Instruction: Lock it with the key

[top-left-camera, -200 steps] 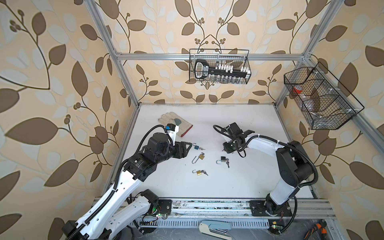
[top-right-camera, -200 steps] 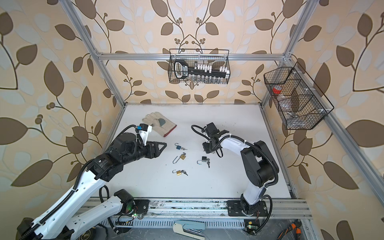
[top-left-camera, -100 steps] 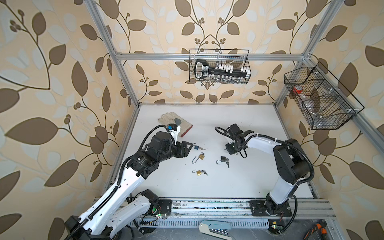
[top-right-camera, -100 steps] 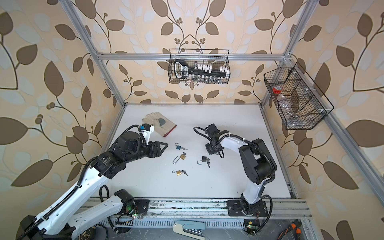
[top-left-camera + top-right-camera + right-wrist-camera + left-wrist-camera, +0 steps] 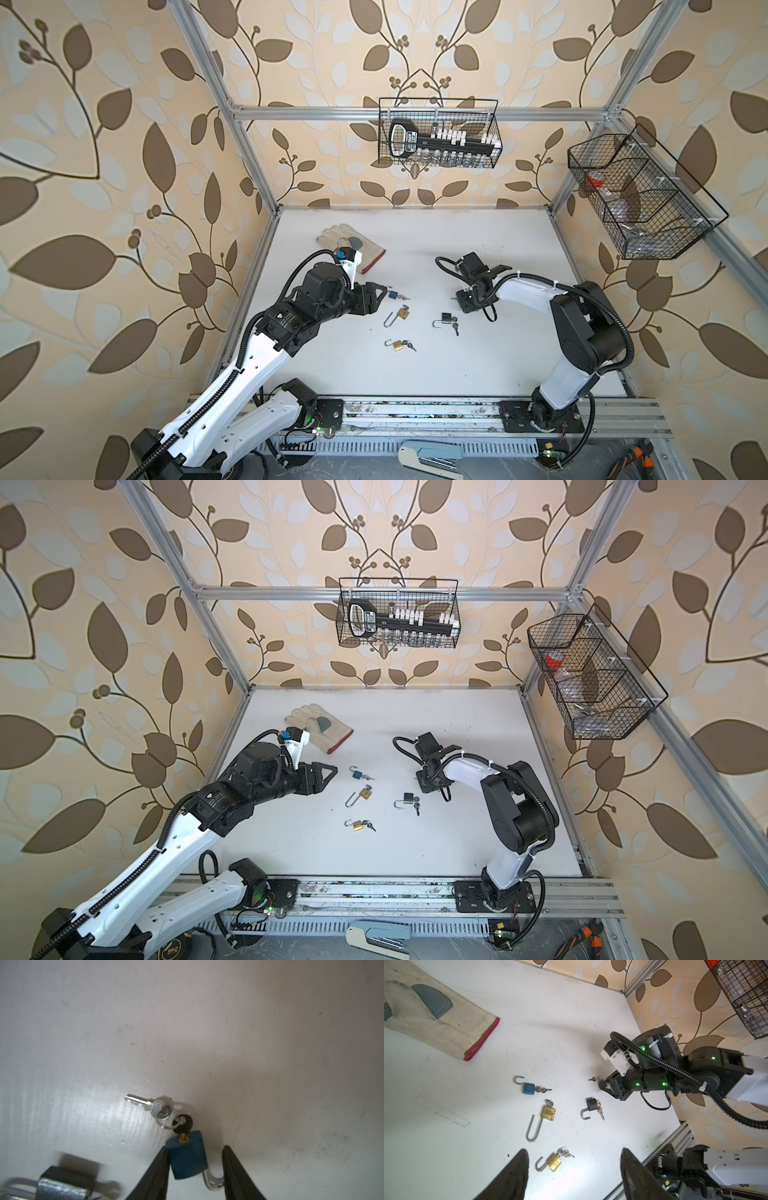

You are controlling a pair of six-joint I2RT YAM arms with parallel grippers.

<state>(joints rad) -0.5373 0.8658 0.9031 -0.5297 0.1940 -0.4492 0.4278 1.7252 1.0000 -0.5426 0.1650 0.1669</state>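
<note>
A blue padlock [image 5: 188,1160] lies between my right gripper's [image 5: 195,1147] parted fingers, one finger against its body and a gap at the other. Its key [image 5: 184,1125] sits in the keyhole, and a spare silver key [image 5: 143,1103] hangs on the ring. In both top views that gripper [image 5: 463,301] [image 5: 424,783] points down at the table and hides this lock. My left gripper [image 5: 380,291] [image 5: 574,1167] hovers open and empty beside a second blue padlock [image 5: 392,295] [image 5: 528,1088]. A long-shackle brass padlock [image 5: 401,313], a small brass padlock [image 5: 397,345] [image 5: 554,1161] and a black padlock [image 5: 446,318] lie open with keys in them.
A work glove [image 5: 351,247] lies at the back left of the white table [image 5: 498,365]. Wire baskets hang on the back wall [image 5: 438,133] and the right wall [image 5: 640,199]. The black padlock [image 5: 64,1184] lies close beside my right gripper.
My right gripper's jaws have parted from their hold on the blue padlock. The left gripper has crept a little rightward toward the other blue padlock.
</note>
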